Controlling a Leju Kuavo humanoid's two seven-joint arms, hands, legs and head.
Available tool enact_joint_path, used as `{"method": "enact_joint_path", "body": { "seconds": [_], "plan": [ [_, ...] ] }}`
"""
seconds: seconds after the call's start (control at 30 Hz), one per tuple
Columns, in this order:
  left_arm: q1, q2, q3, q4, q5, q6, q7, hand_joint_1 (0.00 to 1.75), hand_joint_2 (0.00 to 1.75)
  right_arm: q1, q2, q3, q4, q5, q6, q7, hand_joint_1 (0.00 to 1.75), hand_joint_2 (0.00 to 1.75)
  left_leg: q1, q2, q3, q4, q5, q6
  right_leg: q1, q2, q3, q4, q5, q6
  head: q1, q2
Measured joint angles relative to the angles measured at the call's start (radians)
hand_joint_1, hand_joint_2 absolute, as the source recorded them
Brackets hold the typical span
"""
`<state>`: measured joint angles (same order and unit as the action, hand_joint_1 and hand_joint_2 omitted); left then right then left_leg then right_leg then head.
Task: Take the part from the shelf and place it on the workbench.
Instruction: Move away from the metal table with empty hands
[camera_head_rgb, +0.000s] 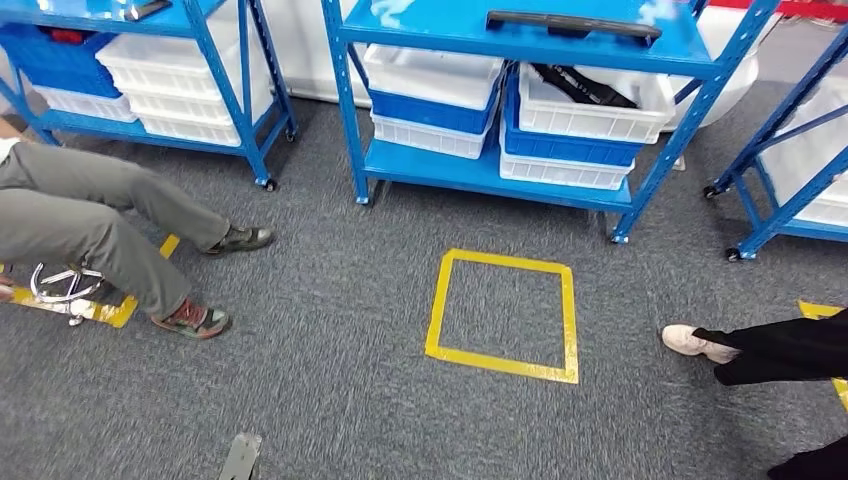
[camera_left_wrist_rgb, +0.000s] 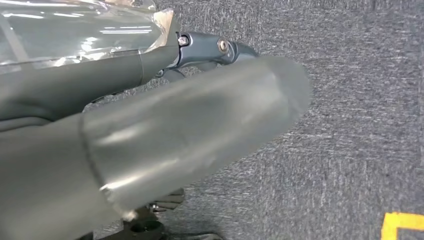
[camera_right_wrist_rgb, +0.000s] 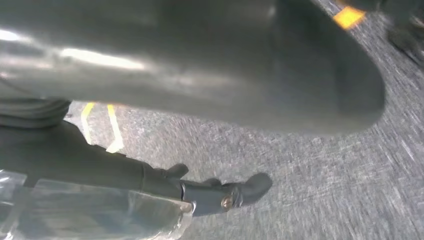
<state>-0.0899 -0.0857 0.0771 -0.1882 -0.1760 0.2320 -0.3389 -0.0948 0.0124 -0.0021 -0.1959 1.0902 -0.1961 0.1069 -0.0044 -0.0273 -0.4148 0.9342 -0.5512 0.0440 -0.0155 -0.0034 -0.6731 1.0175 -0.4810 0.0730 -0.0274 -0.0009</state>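
Grey carpet (camera_head_rgb: 330, 380) carries a yellow taped square (camera_head_rgb: 503, 315), likely a standing mark, before the blue shelf (camera_head_rgb: 520, 40) holding the dark part (camera_head_rgb: 573, 24). Left hand (camera_left_wrist_rgb: 165, 130) and right hand (camera_right_wrist_rgb: 210, 65) hang low; neither grips anything.

A yellow tape square (camera_head_rgb: 502, 315) marks grey carpet (camera_head_rgb: 330, 370) between two seated people's legs.

Grey carpet floor (camera_head_rgb: 330, 380) bears a yellow tape square (camera_head_rgb: 502, 315); blue metal shelving racks (camera_head_rgb: 520, 160) hold white and blue plastic bins (camera_head_rgb: 585, 125).
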Motion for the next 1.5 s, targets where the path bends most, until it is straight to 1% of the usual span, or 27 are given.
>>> {"method": "enact_joint_path", "body": {
  "seconds": [0.07, 0.13, 0.2, 0.27, 0.33, 0.37, 0.4, 0.47, 0.5, 0.53, 0.6, 0.67, 0.73, 0.8, 0.83, 0.9, 0.93, 0.97, 1.03, 1.07, 1.17, 1.27, 1.3, 1.33, 1.37, 1.43, 1.5],
  "plan": [
    [-0.003, 0.000, 0.000, -0.001, 0.000, 0.000, 0.000, 0.00, 0.00, -0.002, 0.000, 0.000, -0.001, 0.008, -0.002, -0.002, 0.00, 0.00, 0.000, 0.003, 0.025, 0.014, -0.013, -0.011, -0.001, -0.002, 0.023, -0.019, 0.015, -0.029, -0.001, 0.000],
    [-0.007, 0.000, 0.000, -0.001, 0.000, 0.001, 0.000, 0.00, 0.00, -0.002, 0.000, 0.000, -0.001, 0.010, -0.004, -0.004, 0.00, 0.00, 0.004, 0.010, 0.013, 0.084, -0.010, -0.020, -0.005, -0.002, 0.052, -0.020, 0.043, -0.061, -0.002, 0.000],
    [-0.009, -0.001, 0.000, -0.001, 0.000, 0.001, -0.002, 0.00, 0.00, -0.002, -0.002, -0.001, -0.001, 0.008, -0.004, -0.004, 0.00, 0.00, 0.011, 0.017, -0.057, 0.209, -0.037, -0.030, -0.003, -0.004, 0.081, -0.014, 0.056, -0.085, -0.004, 0.000],
    [-0.007, -0.001, 0.000, -0.001, 0.000, 0.001, -0.003, 0.00, 0.00, -0.004, -0.002, -0.002, -0.001, 0.006, -0.005, -0.004, 0.00, 0.00, 0.015, 0.020, -0.144, 0.299, -0.113, -0.037, 0.002, -0.002, 0.105, -0.010, 0.032, -0.091, -0.004, 0.000],
    [-0.005, -0.001, 0.000, -0.001, 0.000, 0.001, -0.005, 0.00, 0.00, -0.003, -0.001, -0.002, -0.001, 0.005, -0.006, -0.004, 0.00, 0.00, 0.013, 0.021, -0.197, 0.290, -0.174, -0.034, 0.006, 0.003, 0.135, -0.011, 0.005, -0.090, -0.006, 0.000],
    [-0.005, 0.000, 0.000, -0.001, 0.000, 0.001, -0.005, 0.00, 0.00, -0.002, 0.000, -0.002, -0.001, 0.005, -0.006, -0.004, 0.00, 0.00, 0.011, 0.021, -0.208, 0.252, -0.164, -0.027, 0.008, 0.004, 0.153, -0.011, -0.010, -0.089, -0.005, 0.000],
    [-0.004, 0.001, 0.000, -0.001, 0.000, 0.001, -0.005, 0.00, 0.00, -0.002, 0.000, -0.002, -0.001, 0.005, -0.006, -0.004, 0.00, 0.00, 0.006, 0.020, -0.211, 0.204, -0.108, -0.015, 0.010, 0.005, 0.170, -0.012, -0.024, -0.088, -0.005, 0.000],
    [0.000, 0.006, 0.000, 0.001, -0.001, 0.002, -0.003, 0.00, 0.00, 0.000, 0.006, -0.002, 0.001, 0.004, -0.006, -0.004, 0.00, 0.87, -0.007, 0.018, -0.211, 0.127, 0.051, 0.012, 0.012, 0.008, 0.198, -0.015, -0.046, -0.081, 0.000, 0.000],
    [0.002, 0.007, 0.000, 0.002, -0.001, 0.004, -0.002, 0.00, 0.00, 0.001, 0.008, -0.002, 0.002, 0.004, -0.005, -0.003, 0.00, 1.31, -0.014, 0.017, -0.206, 0.109, 0.110, 0.022, 0.010, 0.010, 0.204, -0.019, -0.052, -0.076, 0.001, 0.000],
    [0.003, 0.008, 0.000, 0.002, -0.001, 0.005, -0.001, 0.00, 0.00, 0.001, 0.011, -0.003, 0.003, 0.003, -0.005, -0.002, 0.00, 1.75, -0.019, 0.017, -0.204, 0.102, 0.133, 0.028, 0.007, 0.011, 0.209, -0.025, -0.055, -0.070, 0.002, 0.000],
    [0.001, 0.008, 0.000, 0.000, -0.003, 0.008, -0.002, 0.00, 0.00, -0.003, 0.012, -0.005, 0.002, -0.002, -0.005, 0.000, 0.00, 1.75, -0.020, 0.017, -0.179, 0.068, 0.134, 0.034, 0.007, 0.010, 0.214, -0.043, -0.059, -0.063, 0.001, 0.000],
    [-0.003, 0.007, 0.000, -0.001, -0.005, 0.010, -0.004, 0.00, 0.00, -0.006, 0.013, -0.010, 0.000, -0.009, -0.004, 0.000, 0.00, 1.75, -0.012, 0.017, -0.144, 0.021, 0.135, 0.039, 0.010, 0.008, 0.198, -0.012, -0.076, -0.061, 0.002, 0.000],
    [-0.008, 0.006, 0.000, -0.001, -0.006, 0.010, -0.005, 0.00, 0.00, -0.008, 0.011, -0.016, 0.000, -0.012, -0.002, 0.000, 0.00, 1.75, -0.006, 0.017, -0.121, 0.000, 0.127, 0.039, 0.006, 0.008, 0.119, 0.114, -0.110, -0.061, 0.004, 0.000],
    [-0.010, 0.003, 0.000, -0.001, -0.007, 0.010, -0.006, 0.00, 0.00, -0.009, 0.008, -0.022, 0.000, -0.012, 0.001, 0.000, 0.00, 1.75, -0.002, 0.016, -0.106, -0.002, 0.112, 0.034, -0.001, 0.008, 0.031, 0.229, -0.122, -0.049, 0.005, 0.000],
    [-0.009, 0.001, 0.000, -0.001, -0.007, 0.010, -0.006, 0.00, 0.00, -0.008, 0.006, -0.024, 0.000, -0.013, 0.002, 0.000, 0.00, 1.75, 0.001, 0.014, -0.096, -0.001, 0.103, 0.028, -0.006, 0.008, 0.012, 0.233, -0.102, -0.036, 0.005, 0.000],
    [-0.008, -0.001, 0.000, -0.001, -0.009, 0.010, -0.007, 0.00, 0.00, -0.007, 0.002, -0.028, 0.000, -0.015, 0.004, 0.000, 0.00, 1.75, 0.010, 0.009, -0.075, 0.009, 0.080, 0.013, -0.018, 0.007, 0.026, 0.138, -0.020, -0.001, 0.005, 0.000],
    [-0.009, 0.000, 0.000, -0.001, -0.010, 0.010, -0.007, 0.00, 0.00, -0.007, 0.002, -0.029, 0.001, -0.017, 0.004, 0.000, 0.00, 1.31, 0.012, 0.007, -0.071, 0.020, 0.064, 0.003, -0.023, 0.007, 0.045, 0.075, 0.016, 0.012, 0.006, 0.000],
    [-0.010, 0.000, 0.000, -0.001, -0.012, 0.010, -0.007, 0.00, 0.00, -0.008, 0.002, -0.030, 0.001, -0.019, 0.004, 0.000, 0.00, 0.87, 0.013, 0.005, -0.071, 0.032, 0.049, -0.006, -0.026, 0.010, 0.062, 0.029, 0.038, 0.013, 0.008, 0.000],
    [-0.013, 0.001, 0.000, -0.001, -0.015, 0.010, -0.005, 0.00, 0.00, -0.009, 0.002, -0.037, 0.001, -0.027, 0.004, 0.001, 0.00, 0.00, 0.011, 0.003, -0.076, 0.049, 0.028, -0.019, -0.023, 0.016, 0.076, 0.002, 0.037, -0.007, 0.009, 0.000],
    [-0.014, 0.001, 0.000, -0.001, -0.017, 0.010, -0.004, 0.00, 0.00, -0.010, 0.002, -0.041, 0.001, -0.031, 0.004, 0.001, 0.00, 0.00, 0.014, 0.002, -0.075, 0.052, 0.024, -0.022, -0.021, 0.018, 0.078, 0.003, 0.032, -0.021, 0.009, 0.000],
    [-0.016, 0.001, 0.000, -0.001, -0.021, 0.009, -0.001, 0.00, 0.00, -0.009, 0.001, -0.052, 0.001, -0.039, 0.004, 0.003, 0.00, 0.00, 0.022, 0.011, -0.090, 0.097, -0.007, -0.033, -0.022, 0.018, 0.085, 0.004, 0.025, -0.043, 0.006, 0.000],
    [-0.018, 0.000, 0.000, -0.001, -0.022, 0.009, 0.000, 0.00, 0.00, -0.010, 0.001, -0.059, 0.001, -0.041, 0.005, 0.003, 0.00, 0.00, 0.024, 0.022, -0.197, 0.290, -0.087, -0.042, -0.017, 0.018, 0.092, 0.003, 0.017, -0.059, 0.004, 0.000],
    [-0.018, 0.000, 0.000, -0.001, -0.022, 0.009, 0.000, 0.00, 0.00, -0.009, 0.001, -0.060, 0.001, -0.041, 0.006, 0.003, 0.00, 0.00, 0.024, 0.023, -0.232, 0.340, -0.095, -0.041, -0.014, 0.018, 0.094, 0.003, 0.015, -0.062, 0.004, 0.000],
    [-0.018, 0.000, 0.000, -0.001, -0.022, 0.009, 0.000, 0.00, 0.00, -0.009, 0.001, -0.062, 0.001, -0.041, 0.007, 0.003, 0.00, 0.00, 0.024, 0.023, -0.252, 0.355, -0.083, -0.038, -0.012, 0.021, 0.097, 0.003, 0.013, -0.065, 0.004, 0.000],
    [-0.018, 0.000, 0.000, -0.001, -0.023, 0.009, 0.001, 0.00, 0.00, -0.009, 0.001, -0.063, 0.001, -0.042, 0.008, 0.003, 0.00, 0.00, 0.023, 0.022, -0.252, 0.330, -0.049, -0.032, -0.009, 0.026, 0.101, 0.003, 0.011, -0.066, 0.004, 0.000],
    [-0.018, 0.002, 0.000, -0.001, -0.023, 0.009, 0.001, 0.00, 0.00, -0.012, 0.003, -0.068, 0.001, -0.042, 0.010, 0.003, 0.00, 0.00, 0.020, 0.001, -0.210, 0.203, 0.038, -0.012, -0.007, 0.041, 0.108, 0.002, 0.008, -0.067, 0.005, 0.000],
    [-0.018, 0.005, 0.000, -0.001, -0.023, 0.008, 0.001, 0.00, 0.00, -0.019, 0.006, -0.070, 0.001, -0.041, 0.014, 0.004, 0.00, 0.00, 0.014, -0.028, -0.173, 0.109, 0.077, 0.008, -0.008, 0.057, 0.107, 0.001, 0.008, -0.062, 0.007, 0.000]
  ]
}}
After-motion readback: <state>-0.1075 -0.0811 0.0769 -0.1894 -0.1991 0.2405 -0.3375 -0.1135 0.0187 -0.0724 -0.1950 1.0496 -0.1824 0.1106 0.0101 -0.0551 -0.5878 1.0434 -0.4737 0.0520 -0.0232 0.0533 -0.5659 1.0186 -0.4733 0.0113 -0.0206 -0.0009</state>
